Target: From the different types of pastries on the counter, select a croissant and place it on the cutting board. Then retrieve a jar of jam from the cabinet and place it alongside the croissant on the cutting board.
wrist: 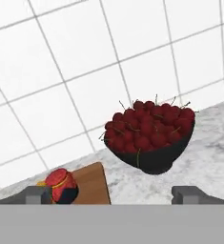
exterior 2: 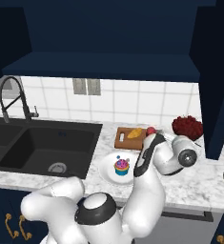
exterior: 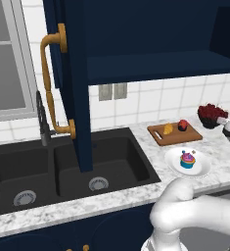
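Nearest the lens in the hand view, the pincer (wrist: 112,194) shows two dark tips far apart, wide open, nothing between them, holding nothing.

Counter (exterior: 136,196), white-grey speckled marble, runs under and all around the pincer.

Cabinet (exterior: 150,44), dark navy, sits above and to the left of the pincer in the left base view, door swung open with its long brass handle (exterior: 50,83).

Black sink (exterior: 62,166) is set in the counter well off to the pincer's left.

Cutting board (exterior: 174,133), brown wood, lies just left of the pincer and slightly behind it in the left base view; in the hand view its corner sits beside the left tip.

White plate (exterior: 187,163) lies on the counter near the pincer, on the side toward the robot's base.

Bowl of cherries (wrist: 149,136), dark, heaped with red fruit, stands straight ahead of the pincer, against the tiled wall, apart from the tips.

Cupcake (exterior: 187,159), pink frosting, blue wrapper, sits on the plate.

Jar of jam (wrist: 61,187), red, rests on the board, well apart from the left tip.

Croissant (exterior: 168,129), golden-orange, lies on the board just beyond the jar.
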